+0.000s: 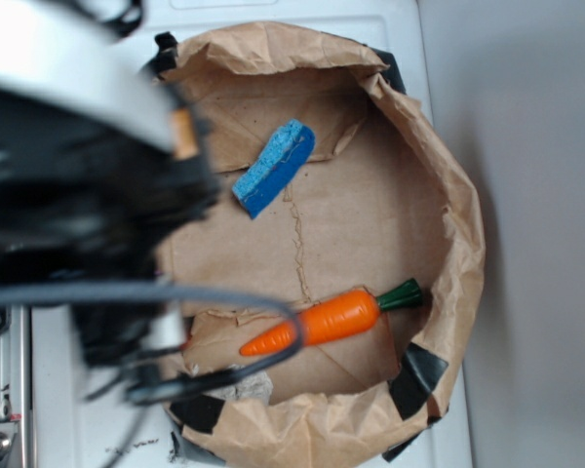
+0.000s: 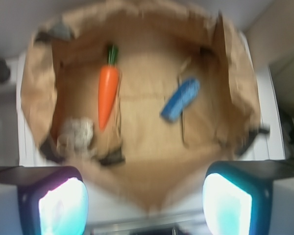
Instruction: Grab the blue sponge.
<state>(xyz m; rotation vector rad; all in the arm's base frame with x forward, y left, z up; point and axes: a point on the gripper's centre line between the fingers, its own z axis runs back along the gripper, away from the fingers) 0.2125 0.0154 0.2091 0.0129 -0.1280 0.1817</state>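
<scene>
- Exterior view looks down into a shallow tray made of crumpled brown paper [image 1: 465, 224], its rim patched with black tape [image 1: 421, 375].
- Sponge [image 1: 274, 168] lies on the paper floor in the upper left part of the tray, near the back wall; its light blue layer faces up and left, the darker blue layer faces down and right.
- It lies at a slant, one end pointing toward the top right, the other toward the lower left.
- Carrot [image 1: 322, 322], orange with a green top, lies near the front of the tray, well apart from the sponge, its tip pointing left.
- Robot arm [image 1: 78, 195] fills the left side of this view as a dark, blurred mass with cables; one cable [image 1: 224, 370] loops over the carrot's tip. The claw itself cannot be made out here.
- Tray sits on a white surface [image 1: 58, 390]; a grey surface runs along the right.
- Wrist view, blurred, shows the gripper [image 2: 145, 203] from behind its two fingers [image 2: 63, 205], which stand at the bottom left and bottom right corners with a wide gap between them: the claw is spread wide and holds nothing.
- Here the sponge [image 2: 181, 99] is right of centre, clear of both fingers and above the gap, slanted.
- Carrot [image 2: 108, 93] stands upright left of centre, green top up.
- A small greyish lump [image 2: 76, 133] sits just below the carrot's tip; too blurred to say what it is.
</scene>
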